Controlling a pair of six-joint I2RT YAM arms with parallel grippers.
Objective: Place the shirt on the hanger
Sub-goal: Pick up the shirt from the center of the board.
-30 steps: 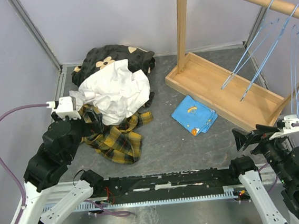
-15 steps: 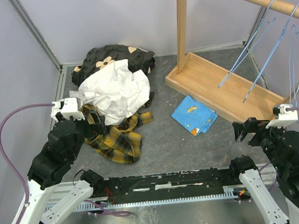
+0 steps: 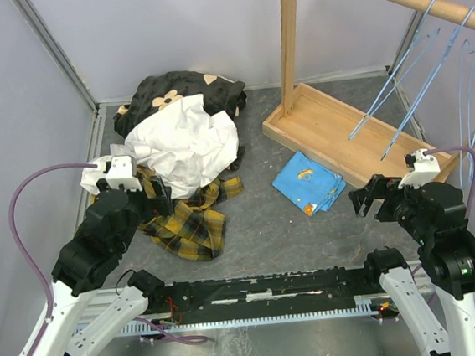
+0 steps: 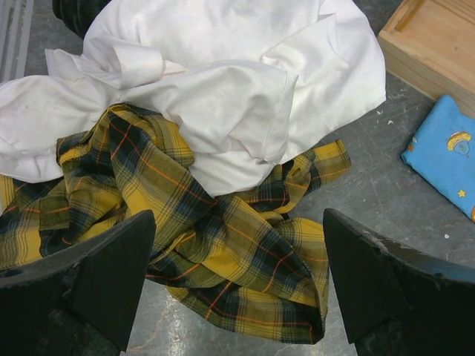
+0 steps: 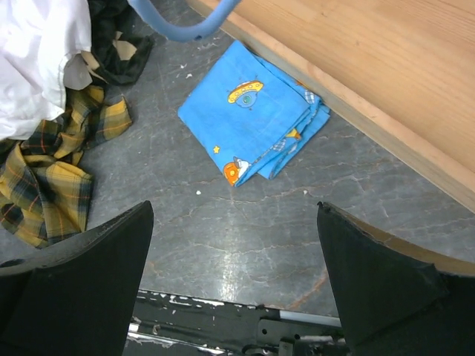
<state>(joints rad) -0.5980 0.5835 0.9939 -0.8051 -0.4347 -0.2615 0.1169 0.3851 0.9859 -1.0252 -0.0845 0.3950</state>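
Shirt (image 3: 193, 224) crumpled under white garment (image 3: 188, 145); left fingers (image 4: 96, 282) spread above.

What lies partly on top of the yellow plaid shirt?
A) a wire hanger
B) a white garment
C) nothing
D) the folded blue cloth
B: the white garment drapes over the upper part of the plaid shirt, while the folded blue cloth lies apart.
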